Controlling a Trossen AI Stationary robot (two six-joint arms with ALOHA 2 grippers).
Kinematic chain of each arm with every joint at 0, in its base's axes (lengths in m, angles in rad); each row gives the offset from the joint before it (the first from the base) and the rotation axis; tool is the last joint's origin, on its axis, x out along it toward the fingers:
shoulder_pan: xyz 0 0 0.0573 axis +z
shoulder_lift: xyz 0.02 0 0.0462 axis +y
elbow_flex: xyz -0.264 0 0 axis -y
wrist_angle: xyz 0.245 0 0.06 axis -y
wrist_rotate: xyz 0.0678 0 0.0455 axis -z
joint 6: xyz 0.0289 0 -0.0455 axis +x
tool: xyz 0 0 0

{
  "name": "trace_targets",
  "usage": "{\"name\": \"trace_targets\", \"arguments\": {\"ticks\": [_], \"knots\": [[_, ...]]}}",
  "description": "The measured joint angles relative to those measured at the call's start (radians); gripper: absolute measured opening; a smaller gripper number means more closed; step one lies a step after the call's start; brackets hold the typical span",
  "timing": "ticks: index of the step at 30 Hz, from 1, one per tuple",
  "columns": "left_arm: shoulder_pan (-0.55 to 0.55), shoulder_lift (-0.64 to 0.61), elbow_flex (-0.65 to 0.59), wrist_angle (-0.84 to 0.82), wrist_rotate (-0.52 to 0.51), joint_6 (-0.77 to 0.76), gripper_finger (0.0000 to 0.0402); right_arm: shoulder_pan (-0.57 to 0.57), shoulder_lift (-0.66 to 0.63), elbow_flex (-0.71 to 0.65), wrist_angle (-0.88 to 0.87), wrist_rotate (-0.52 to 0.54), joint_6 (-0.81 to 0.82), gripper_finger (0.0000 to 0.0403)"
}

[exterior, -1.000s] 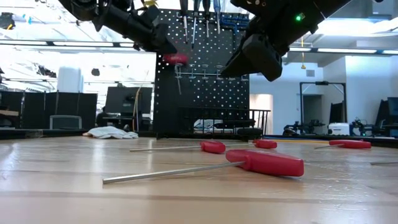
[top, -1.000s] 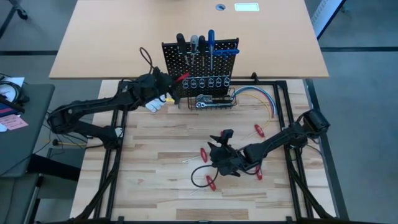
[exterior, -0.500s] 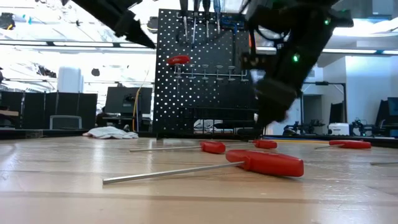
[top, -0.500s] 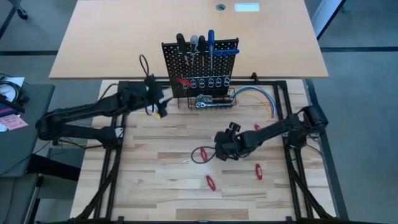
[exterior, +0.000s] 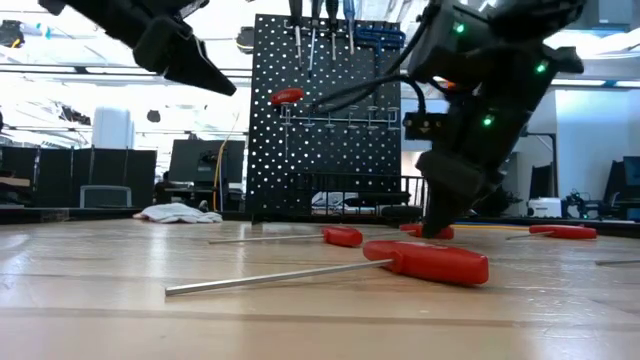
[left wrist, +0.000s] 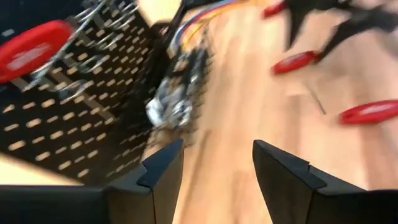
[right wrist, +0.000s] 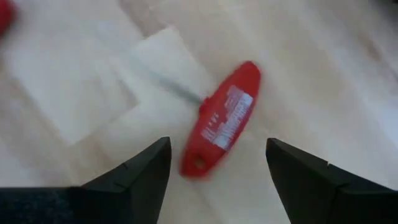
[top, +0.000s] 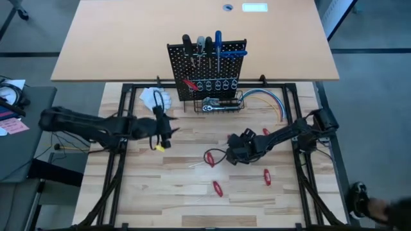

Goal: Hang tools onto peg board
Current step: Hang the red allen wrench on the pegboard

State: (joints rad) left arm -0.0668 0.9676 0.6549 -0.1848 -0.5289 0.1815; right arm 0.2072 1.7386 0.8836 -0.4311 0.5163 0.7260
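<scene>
The left pincer [top: 162, 136] had left a red tool [top: 190, 84] on the peg board [top: 207, 69], empty and open. The right pincer [right wrist: 217, 163] came down, open, over another red tool [right wrist: 222, 127].

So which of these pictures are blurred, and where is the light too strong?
Left wrist view: peg board and red tools smeared by motion. Right wrist view: red-handled tool soft, its shaft faint. Low view: bright ceiling washes out the top, arms dark against it. High view: even light, sharp.

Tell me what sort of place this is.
Probably a robotics lab or workshop: a peg board of tools stands on a wooden table, and the low view shows monitors and open workspace behind.
</scene>
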Motion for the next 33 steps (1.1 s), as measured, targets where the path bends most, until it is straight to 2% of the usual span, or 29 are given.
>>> {"name": "trace_targets", "arguments": {"ticks": [4,8,14,17,23,28,30,33], "knots": [[-0.066,0.019,-0.104,0.222,0.0,0.004,0.0185,-0.027,0.0,-0.046,0.135,-0.046,-0.023,0.0242],[-0.087,0.08,-0.191,0.416,0.0,-0.004,0.0184,-0.056,-0.002,-0.069,0.213,-0.101,-0.08,0.0188],[-0.089,0.224,-0.222,0.54,0.031,-0.045,0.0184,-0.072,-0.001,-0.072,0.276,-0.125,-0.222,0.0092],[-0.089,0.308,-0.221,0.624,0.065,-0.049,0.0184,-0.072,0.002,-0.072,0.347,-0.116,-0.3,0.0058],[-0.089,0.441,-0.221,0.788,0.073,-0.046,0.0184,-0.042,0.002,-0.069,0.496,0.012,-0.425,0.0053],[-0.089,0.478,-0.22,0.871,0.077,-0.068,0.0184,-0.012,0.001,-0.003,0.502,0.143,-0.524,0.0053],[-0.084,0.491,-0.219,0.9,0.11,-0.114,0.0185,0.011,0.001,0.031,0.5,0.226,-0.586,0.0053],[-0.064,0.491,-0.219,0.904,0.227,-0.201,0.0185,0.052,0.001,0.083,0.513,0.344,-0.727,0.0053]]}}
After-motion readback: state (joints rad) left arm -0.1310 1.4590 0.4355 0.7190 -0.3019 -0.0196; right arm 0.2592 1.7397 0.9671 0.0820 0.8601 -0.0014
